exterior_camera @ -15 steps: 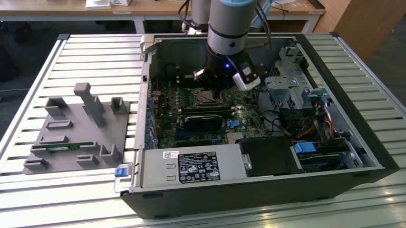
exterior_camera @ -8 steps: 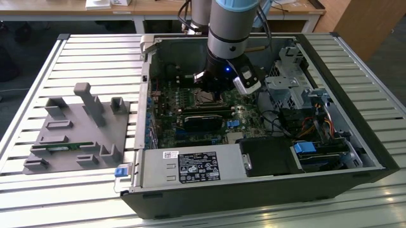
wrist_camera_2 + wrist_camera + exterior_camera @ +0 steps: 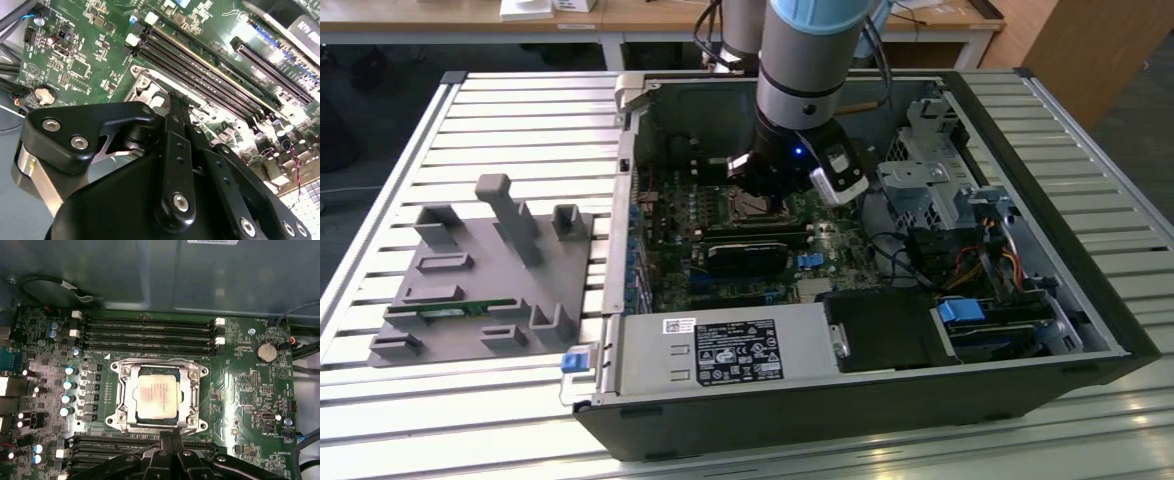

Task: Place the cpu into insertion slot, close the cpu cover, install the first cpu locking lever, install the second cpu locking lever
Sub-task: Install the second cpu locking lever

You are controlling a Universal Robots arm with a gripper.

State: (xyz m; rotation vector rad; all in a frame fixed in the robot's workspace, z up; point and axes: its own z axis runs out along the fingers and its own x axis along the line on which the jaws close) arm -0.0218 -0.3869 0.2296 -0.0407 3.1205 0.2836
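Pretty bright and even in the exterior view, daylight-ish, with soft shadow inside the case point(image 3: 987, 330). Strong glare off the memory slots point(image 3: 215, 75) in the second wrist view, gripper point(image 3: 175, 107) close-up slightly soft. Mild sheen on the cpu point(image 3: 157, 396).

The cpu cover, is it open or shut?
Shut: the cpu cover lies flat around the cpu, whose top shows through its window.

slatted metal table point(image 3: 507, 110), pale grey. on it: open black pc case point(image 3: 1067, 300), lying on its side, twd the exterior view's right. just beside it, on the exterior view's left: grey fixture block point(image 3: 467, 290) w/ upright pegs + slots; a small green board point(image 3: 454, 311) sits in one slot.
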